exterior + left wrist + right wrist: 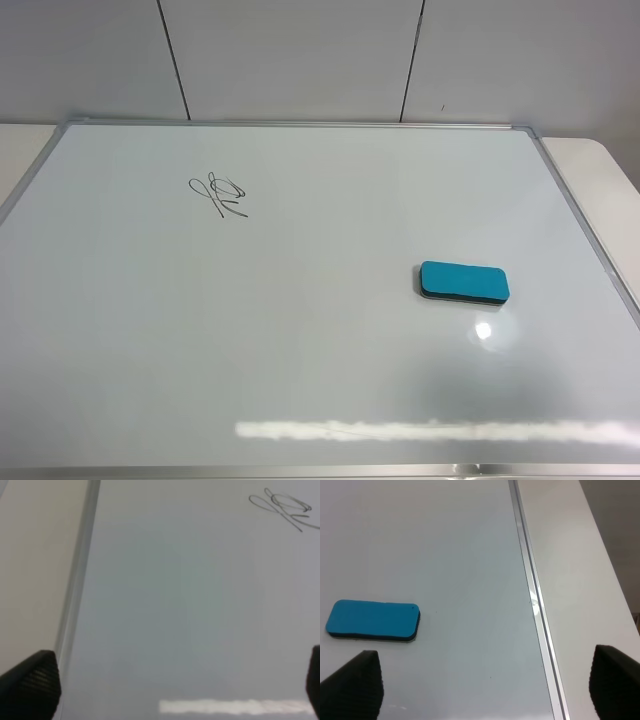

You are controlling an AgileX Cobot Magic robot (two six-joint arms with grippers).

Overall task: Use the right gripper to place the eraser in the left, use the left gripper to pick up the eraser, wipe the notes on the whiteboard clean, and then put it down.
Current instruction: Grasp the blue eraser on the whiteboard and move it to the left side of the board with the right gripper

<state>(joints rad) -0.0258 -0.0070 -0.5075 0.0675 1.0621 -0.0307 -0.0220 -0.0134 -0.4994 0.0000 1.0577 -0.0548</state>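
Observation:
The teal-blue eraser [463, 281] lies flat on the right half of the whiteboard [300, 320]. The black marker notes [219, 195] sit on the upper left of the board. Neither arm shows in the exterior high view. In the left wrist view, my left gripper [175, 685] is open and empty above the board near its left frame; the notes [285, 509] are some way off. In the right wrist view, my right gripper [485, 685] is open and empty above the board's right frame, and the eraser [372, 620] lies apart from it.
The board's silver frame [585, 225] runs along the right edge, with the white tabletop [600, 160] beyond it. The frame also shows in the left wrist view [75, 585] and in the right wrist view [532, 590]. A tiled wall stands behind.

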